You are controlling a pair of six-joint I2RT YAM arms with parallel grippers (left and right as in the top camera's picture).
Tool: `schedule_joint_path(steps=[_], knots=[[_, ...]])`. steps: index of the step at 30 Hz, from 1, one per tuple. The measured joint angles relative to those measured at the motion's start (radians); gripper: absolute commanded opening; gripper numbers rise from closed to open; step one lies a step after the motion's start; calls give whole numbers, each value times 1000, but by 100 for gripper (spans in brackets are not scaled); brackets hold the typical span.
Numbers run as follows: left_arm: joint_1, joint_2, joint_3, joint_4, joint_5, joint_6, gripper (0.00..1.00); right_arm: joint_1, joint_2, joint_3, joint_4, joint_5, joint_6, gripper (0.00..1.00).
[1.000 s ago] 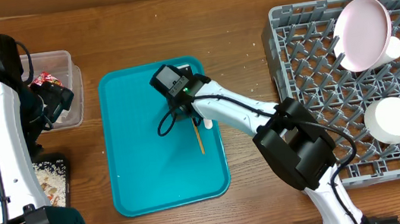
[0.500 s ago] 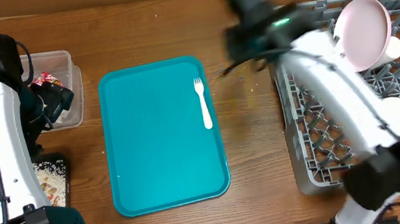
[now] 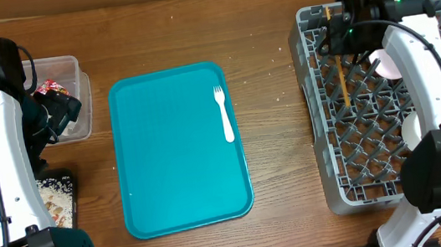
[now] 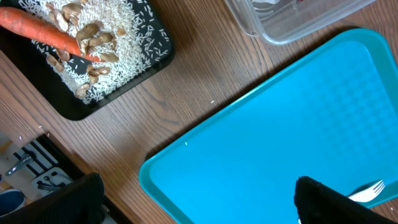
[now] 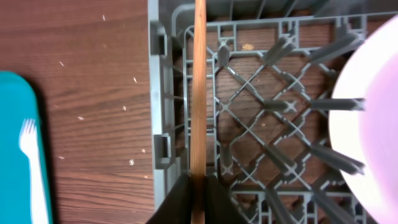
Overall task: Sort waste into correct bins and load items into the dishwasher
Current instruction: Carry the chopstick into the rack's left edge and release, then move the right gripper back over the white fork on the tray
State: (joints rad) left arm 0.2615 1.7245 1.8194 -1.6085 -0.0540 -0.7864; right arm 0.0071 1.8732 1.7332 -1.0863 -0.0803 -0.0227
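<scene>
The right gripper (image 5: 194,185) is clamped on a wooden stick (image 5: 199,93) whose long axis runs along the rack (image 5: 163,93) wall. The fork (image 3: 223,113) lies parallel to it on the tray (image 3: 173,146), tines pointing away. The left gripper (image 4: 199,202) has its fingers wide apart.

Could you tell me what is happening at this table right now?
The right gripper grips a wooden chopstick at the left side of the grey rack, which already carries a plate. The left gripper hangs open to the left of the teal tray, holding nothing. A fork lies on that tray, not yet loaded. The black tray holds rice and a carrot.
</scene>
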Motion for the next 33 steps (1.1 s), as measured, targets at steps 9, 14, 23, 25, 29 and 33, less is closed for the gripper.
schedule_joint_path(steps=[9, 14, 23, 25, 29, 33], knots=[[0, 0, 0, 0, 0, 0, 100, 3, 8, 3, -45, -2, 19, 61], [0, 0, 0, 0, 0, 0, 100, 60, 8, 161, -145, -1, 82, 64], [0, 0, 0, 0, 1, 0, 100, 432, -7, 116, 21, -19, 295, 78], [0, 0, 0, 0, 0, 0, 100, 499, -5, 32, 128, -5, 328, 86], [0, 0, 0, 1, 0, 0, 100, 624, 41, -144, 307, 82, 400, 88], [0, 0, 0, 0, 0, 0, 100, 688, 157, -178, 367, 124, 422, 89]])
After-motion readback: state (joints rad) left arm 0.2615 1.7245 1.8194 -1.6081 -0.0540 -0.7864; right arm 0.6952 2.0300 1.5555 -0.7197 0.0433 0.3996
